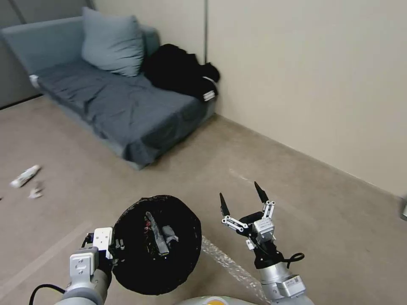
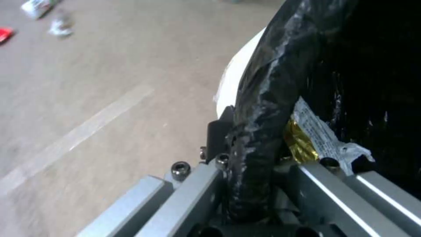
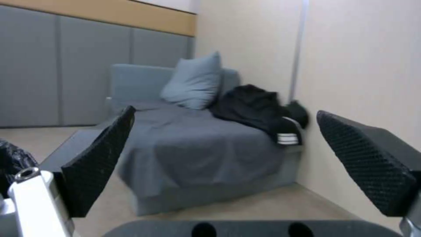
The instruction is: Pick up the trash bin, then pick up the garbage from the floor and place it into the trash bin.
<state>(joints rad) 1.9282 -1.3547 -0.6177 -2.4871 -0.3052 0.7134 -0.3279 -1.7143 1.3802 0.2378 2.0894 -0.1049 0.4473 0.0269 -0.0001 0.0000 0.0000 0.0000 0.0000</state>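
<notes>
Head view: beige floor [image 1: 296, 190], grey sofa [image 1: 123, 106]; left gripper [image 1: 111, 245] pinches trash bin [image 1: 157, 243], right gripper [image 1: 242, 202] spread.

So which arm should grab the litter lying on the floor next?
The right. Its pincer is open and holds nothing, while the left pincer is clamped on the trash bin's rim. The litter does lie off to the robot's left, though.

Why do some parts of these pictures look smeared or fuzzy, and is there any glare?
Left wrist view: the floor and distant litter are smeared, while highlights glint on the trash bin liner. Right wrist view: the close fingertips and sofa look soft. Head view: sharper, evenly lit, with the bin's inside very dark.
</notes>
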